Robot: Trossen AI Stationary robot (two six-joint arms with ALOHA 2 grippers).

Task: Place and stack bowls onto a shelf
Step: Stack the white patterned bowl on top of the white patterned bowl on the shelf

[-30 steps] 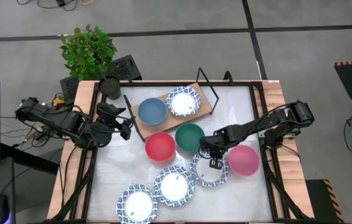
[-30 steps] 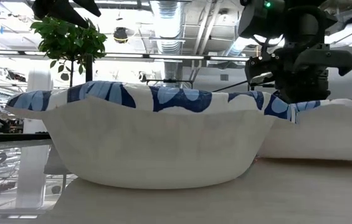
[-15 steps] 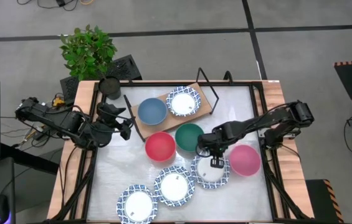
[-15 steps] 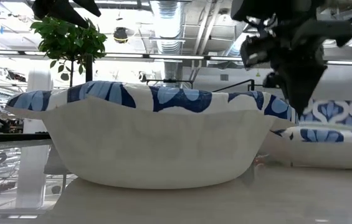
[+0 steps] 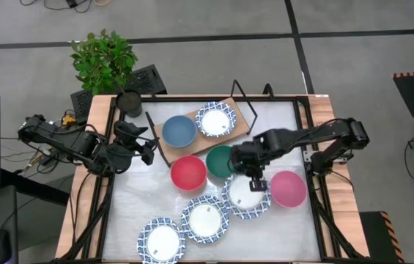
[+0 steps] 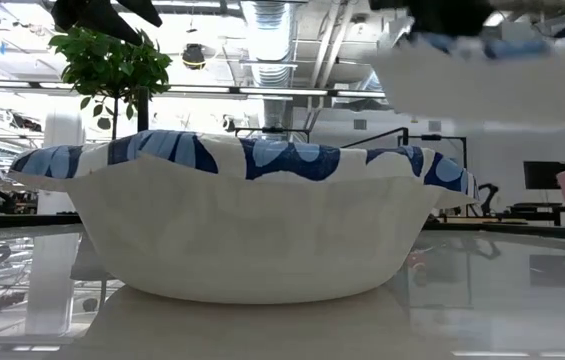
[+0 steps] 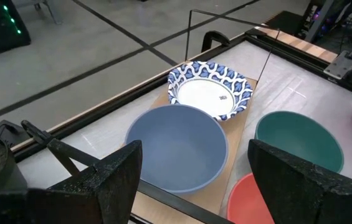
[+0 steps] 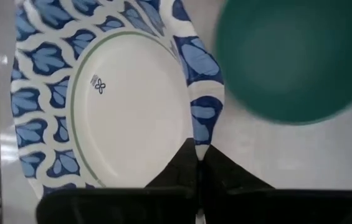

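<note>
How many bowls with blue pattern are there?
4: one patterned bowl on the shelf, one held by the right gripper, two at the table's front.

We see plain bowls in blue [image 5: 179,130], red [image 5: 188,172], green [image 5: 220,161] and pink [image 5: 289,188]. We count four white bowls with blue patterned rims [image 5: 215,120], [image 5: 248,198], [image 5: 205,220], [image 5: 162,241]. The shelf board [image 5: 240,123] is light brown, its wire frame [image 5: 245,97] black.

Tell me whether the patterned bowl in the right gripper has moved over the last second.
Yes. The right gripper has lifted the patterned bowl off the table; in the low view it now hangs above the near bowl's rim.
</note>
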